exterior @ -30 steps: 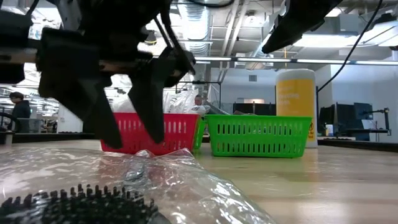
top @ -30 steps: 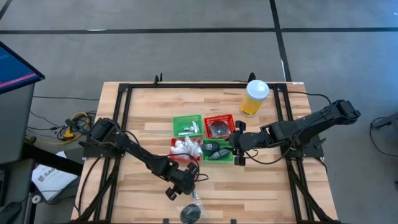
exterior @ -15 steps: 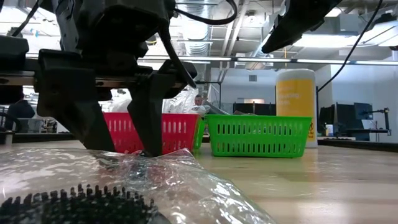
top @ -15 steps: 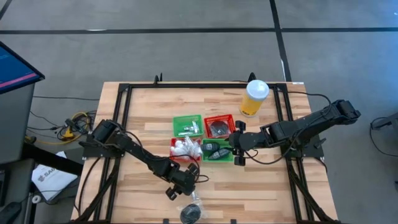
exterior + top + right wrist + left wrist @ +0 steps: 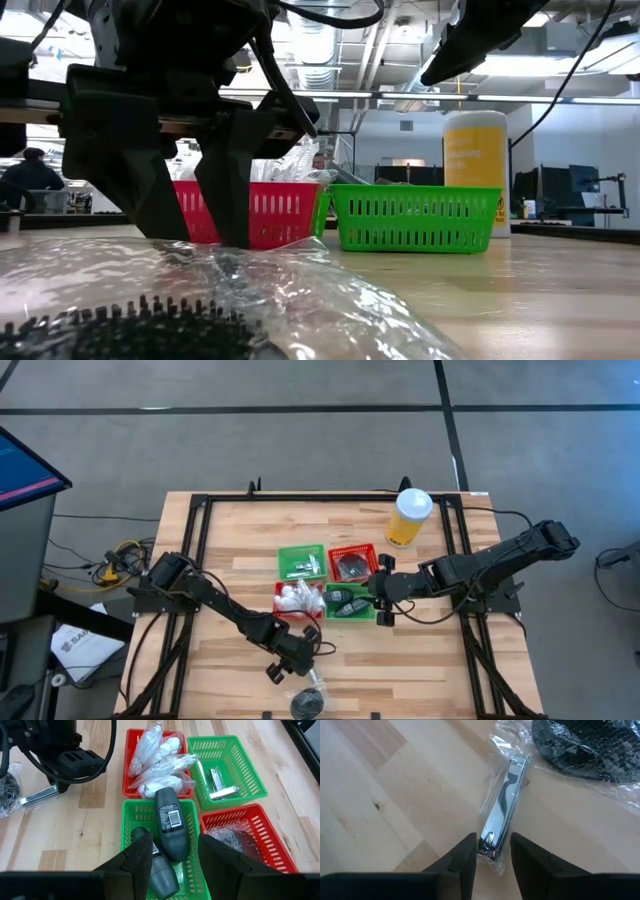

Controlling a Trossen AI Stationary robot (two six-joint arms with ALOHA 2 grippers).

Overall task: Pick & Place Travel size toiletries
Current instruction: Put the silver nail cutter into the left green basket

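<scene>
A silvery nail clipper (image 5: pixel 501 805) in clear wrap lies on the wood near the table's front edge (image 5: pixel 316 678). Beside it lies a dark round disc (image 5: pixel 585 745) in crinkled clear wrap (image 5: pixel 300 300). My left gripper (image 5: pixel 492 852) points steeply down at the clipper's end. It is open, with one finger on each side of that end. My right gripper (image 5: pixel 175 865) hangs open above the baskets (image 5: pixel 383 590) with nothing between its fingers. My left gripper's fingers (image 5: pixel 467 851) stand close on both sides of the clipper's wrapped end (image 5: pixel 489 844), coming from above and slanting along its length. I cannot tell whether they touch the wrap. The clipper lies flat on the table.
Four mesh baskets stand mid-table: a red one with white packets (image 5: pixel 157 765), a green one with silvery clippers (image 5: pixel 225 767), a red one with wrapped discs (image 5: pixel 240 835), and a green one with dark bottles (image 5: pixel 165 820). A yellow canister (image 5: pixel 408 517) stands at the back right.
My left gripper's fingers have drawn closer together around the clipper's end, staying over the same spot. The clipper and the wrapped disc have not moved.
</scene>
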